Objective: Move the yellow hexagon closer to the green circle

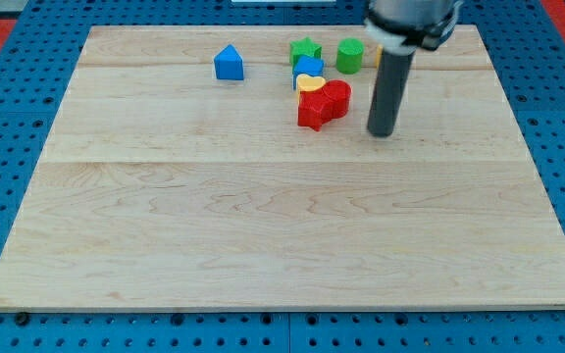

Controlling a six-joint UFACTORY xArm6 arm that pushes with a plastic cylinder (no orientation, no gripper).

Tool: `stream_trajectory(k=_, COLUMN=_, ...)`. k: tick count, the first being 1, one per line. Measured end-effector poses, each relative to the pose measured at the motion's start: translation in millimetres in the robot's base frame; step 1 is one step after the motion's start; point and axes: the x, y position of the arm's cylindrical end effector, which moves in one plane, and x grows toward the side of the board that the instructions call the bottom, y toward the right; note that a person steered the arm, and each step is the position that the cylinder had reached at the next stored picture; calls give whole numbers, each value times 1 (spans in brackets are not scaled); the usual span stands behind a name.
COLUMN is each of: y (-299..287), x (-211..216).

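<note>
A pale wooden table [282, 226] rests on blue pegboard [8, 118]; my tip [382, 133] stands right of the red blocks [323, 104]; no claw shows.

My tip [382, 133] beside red block [323, 105]

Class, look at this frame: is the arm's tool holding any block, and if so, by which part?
Nothing is held. The rod has no way to grasp; my tip rests on the board to the view's right of the red blocks, apart from them.
</note>
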Motion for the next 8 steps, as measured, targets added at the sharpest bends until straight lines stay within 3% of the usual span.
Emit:
stream_trajectory(k=1, y=34, x=-62)
stream_trajectory(k=3, y=50, x=-139)
stream_trajectory(k=4, y=36, x=-143)
stream_trajectory(k=7, y=18, x=-95)
stream_trajectory(k=8, y=40, x=-94)
